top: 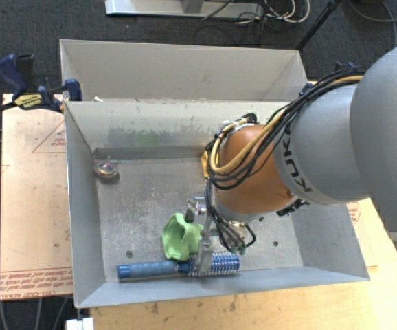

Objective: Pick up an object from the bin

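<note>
My gripper (204, 253) reaches down near the bin's front wall, under the orange cover. Its metal fingers stand right beside a crumpled green soft thing (178, 237) on their left. Just below them lies a blue brush (174, 269) with a round blue handle pointing left and a bristled head to the right, along the front wall. The fingertips come down at the brush's bristle end, touching or nearly touching it. Nothing shows clearly between the fingers.
A small round metal piece (106, 170) lies in the bin's far left corner. The arm and its orange cover hang over the right middle of the bin, hiding the floor there.
</note>
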`<state>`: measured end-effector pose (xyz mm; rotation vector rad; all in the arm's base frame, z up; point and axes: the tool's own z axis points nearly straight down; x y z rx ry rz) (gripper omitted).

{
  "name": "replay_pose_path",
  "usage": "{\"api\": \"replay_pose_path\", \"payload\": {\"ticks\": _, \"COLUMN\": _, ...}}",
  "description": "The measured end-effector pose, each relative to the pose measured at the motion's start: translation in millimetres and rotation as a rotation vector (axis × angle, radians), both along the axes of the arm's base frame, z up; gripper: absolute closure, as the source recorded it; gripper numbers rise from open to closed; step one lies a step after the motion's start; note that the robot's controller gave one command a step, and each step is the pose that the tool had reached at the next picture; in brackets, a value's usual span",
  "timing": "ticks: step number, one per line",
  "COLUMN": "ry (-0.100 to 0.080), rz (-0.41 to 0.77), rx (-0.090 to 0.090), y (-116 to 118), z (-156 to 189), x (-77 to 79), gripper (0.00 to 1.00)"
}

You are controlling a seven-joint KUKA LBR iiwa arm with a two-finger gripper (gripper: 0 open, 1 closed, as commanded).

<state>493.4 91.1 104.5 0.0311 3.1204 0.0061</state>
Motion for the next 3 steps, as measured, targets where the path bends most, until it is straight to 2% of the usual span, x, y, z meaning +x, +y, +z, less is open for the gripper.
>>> {"api": "replay_pose_path", "payload": {"ticks": 1, "ry": 0.013, "rz": 0.035, "rx": -0.001, "y": 40, "z": -33, "x": -6.7, "gripper": 0.0}}
{"api": "replay_pose_path", "payload": {"ticks": 2, "ry": 0.013, "rz": 0.029, "rx": 0.001, "y": 39, "z": -31, "x": -6.4, "gripper": 1.0}}
{"api": "replay_pose_path", "payload": {"ticks": 3, "ry": 0.011, "rz": 0.042, "rx": -0.001, "y": 41, "z": 110, "x": 13.3, "gripper": 1.0}}
